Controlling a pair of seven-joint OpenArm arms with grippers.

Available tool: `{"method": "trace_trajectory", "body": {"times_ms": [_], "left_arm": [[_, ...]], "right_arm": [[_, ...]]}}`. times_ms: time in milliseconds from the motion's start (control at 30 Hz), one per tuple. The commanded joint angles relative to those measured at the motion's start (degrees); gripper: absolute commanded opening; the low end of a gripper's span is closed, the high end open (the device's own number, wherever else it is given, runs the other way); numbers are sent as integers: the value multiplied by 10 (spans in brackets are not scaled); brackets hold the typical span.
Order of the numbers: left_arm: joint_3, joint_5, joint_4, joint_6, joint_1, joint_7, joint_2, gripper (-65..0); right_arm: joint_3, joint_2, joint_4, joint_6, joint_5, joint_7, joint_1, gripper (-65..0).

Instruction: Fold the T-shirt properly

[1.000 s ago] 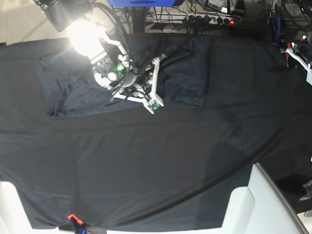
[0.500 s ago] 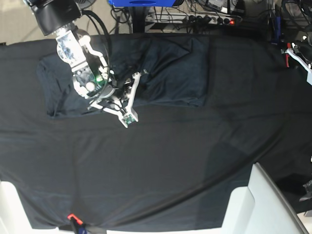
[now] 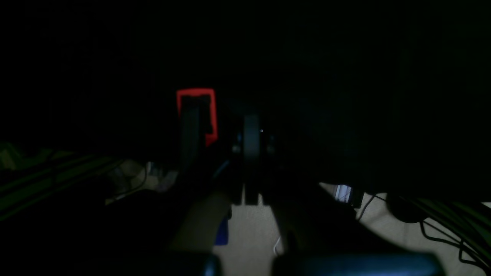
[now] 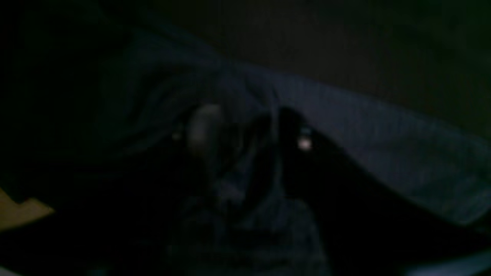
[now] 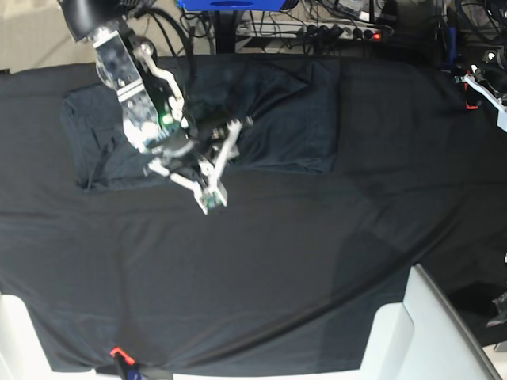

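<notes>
The T-shirt [image 5: 269, 127] lies partly folded at the bench's [image 5: 261, 277] eleven o'clock sector. The right end effector [image 5: 224, 162] hovers at its lower hem, jaws apart, cloth bunched between them; whether it grips cannot be told. The left end effector [image 5: 479, 89], closed and empty, is parked at two o'clock. Recommendation: secure one hem layer squarely before drawing it over, keeping edges aligned.
</notes>
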Motion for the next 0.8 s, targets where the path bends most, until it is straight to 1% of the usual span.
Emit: {"method": "trace_trajectory", "body": {"times_ms": [0, 200, 333, 367, 400, 500, 533, 567, 767], "left_arm": [[-5, -4, 8, 0, 2, -10, -14, -650], [-5, -4, 8, 0, 2, -10, -14, -650], [-5, -4, 8, 0, 2, -10, -14, -650], [-5, -4, 8, 0, 2, -10, -14, -650], [-5, -4, 8, 0, 2, -10, -14, -650], [-5, -4, 7, 0, 2, -11, -14, -650], [-5, -4, 7, 0, 2, -11, -14, -650], [-5, -4, 7, 0, 2, -11, -14, -650], [-5, -4, 7, 0, 2, -11, -14, -650]], "right_arm": [[0, -1, 2, 0, 1, 6, 5, -344], [-1, -9, -30, 0, 1, 8, 13, -338], [1, -12, -61, 0, 1, 29, 19, -347], [1, -12, -64, 0, 1, 31, 19, -369], [1, -12, -65, 0, 1, 31, 19, -411], [1, -12, -65, 0, 1, 33, 20, -593], [2, -12, -65, 0, 1, 32, 23, -638], [2, -12, -65, 0, 1, 30, 26, -647], [2, -9, -66, 0, 1, 29, 42, -647]]}}
